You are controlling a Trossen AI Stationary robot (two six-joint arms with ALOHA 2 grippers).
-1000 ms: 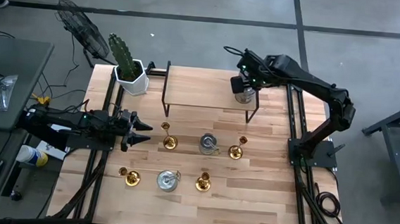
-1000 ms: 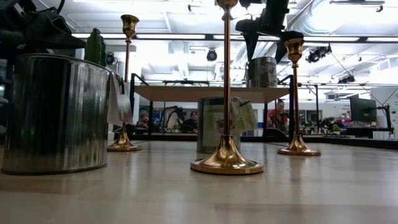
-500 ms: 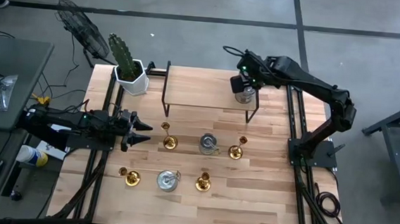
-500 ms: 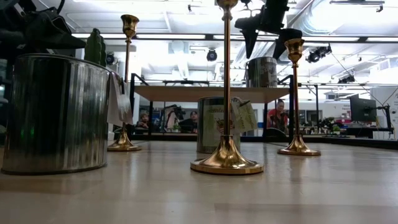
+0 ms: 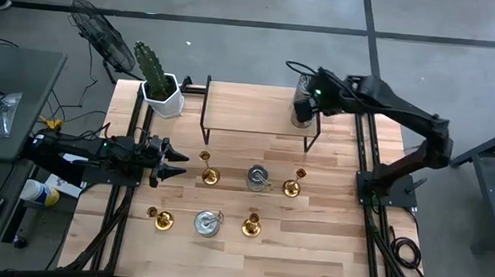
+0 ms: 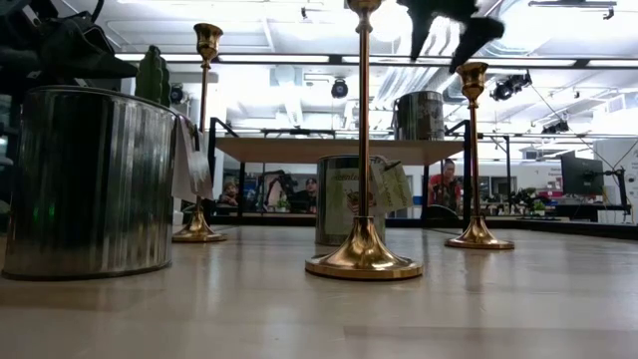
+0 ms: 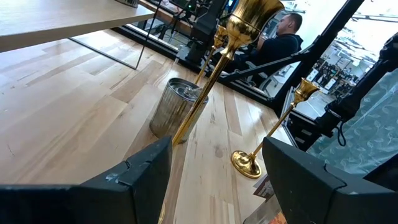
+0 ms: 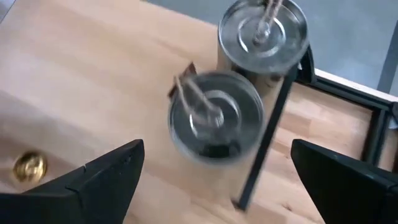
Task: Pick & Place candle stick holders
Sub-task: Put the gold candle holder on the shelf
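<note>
The right gripper (image 5: 306, 97) hangs over the small raised shelf (image 5: 249, 111) at upper right of the overhead frame, fingers spread wide and empty, directly above a silver lidded can (image 8: 216, 118) sitting on that shelf. It looks freshly set down, so a straight lift away would avoid nudging it. The can is taller than wide, shiny, round-rimmed. The left gripper (image 5: 176, 161), fingers apart, waits mid-left beside a gold candlestick (image 5: 209, 175).

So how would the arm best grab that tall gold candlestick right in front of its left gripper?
By the slim stem of the shiny gold candlestick, coming level from the left gripper side. It stands upright; the stem is narrow enough for the open jaws, the flared base is not.
</note>
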